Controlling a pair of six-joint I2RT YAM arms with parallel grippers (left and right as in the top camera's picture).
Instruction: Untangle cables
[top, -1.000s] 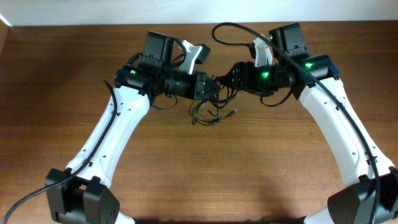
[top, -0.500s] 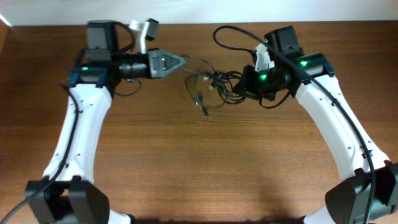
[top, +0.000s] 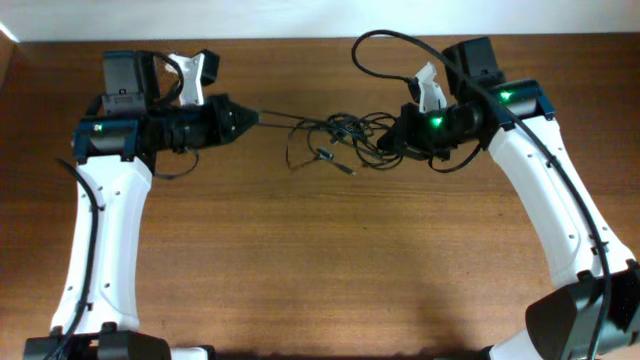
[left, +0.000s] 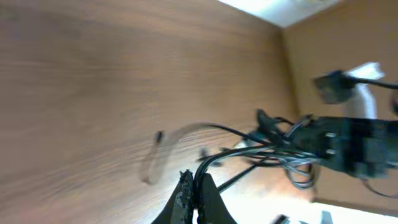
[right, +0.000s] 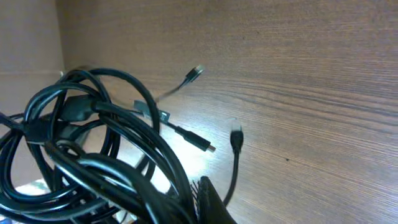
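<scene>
Tabletop (top: 320, 275) fills nearly the whole overhead view, plain brown wood, with two white arms reaching up from the near edge and bending in toward each other along the far side. Left arm (top: 100, 230) stands well out to its own side and right arm (top: 550, 210) mirrors it. That wide stance looks deliberate to me: set this far apart, whatever runs between them gets drawn out.

On to the left gripper (top: 248, 119). Its fingers are pressed together, pinching thin black strands right at the tip, and the left wrist view shows those strands running out of the closed jaws toward the other arm. The right gripper (top: 393, 143) is clamped as well, on the thick side of the bundle, and in its own camera the loops crowd right up against the closed fingertips.

Between them are the cables (top: 345, 130), over the far half of the table. A dark knot sits just beside the right gripper, with a line of strands pulled nearly straight across to the left one. My read of the hold is that one side anchors the mass while the other draws strands out sideways. The knot is not yet undone, and the right wrist view shows loops wrapped over loops.

Loose tails (top: 300, 152) trail down from the knot toward the wood. Smallest of all are the plug ends (right: 235, 132), which hang free above the surface, apart from one another, gripped by nothing.
</scene>
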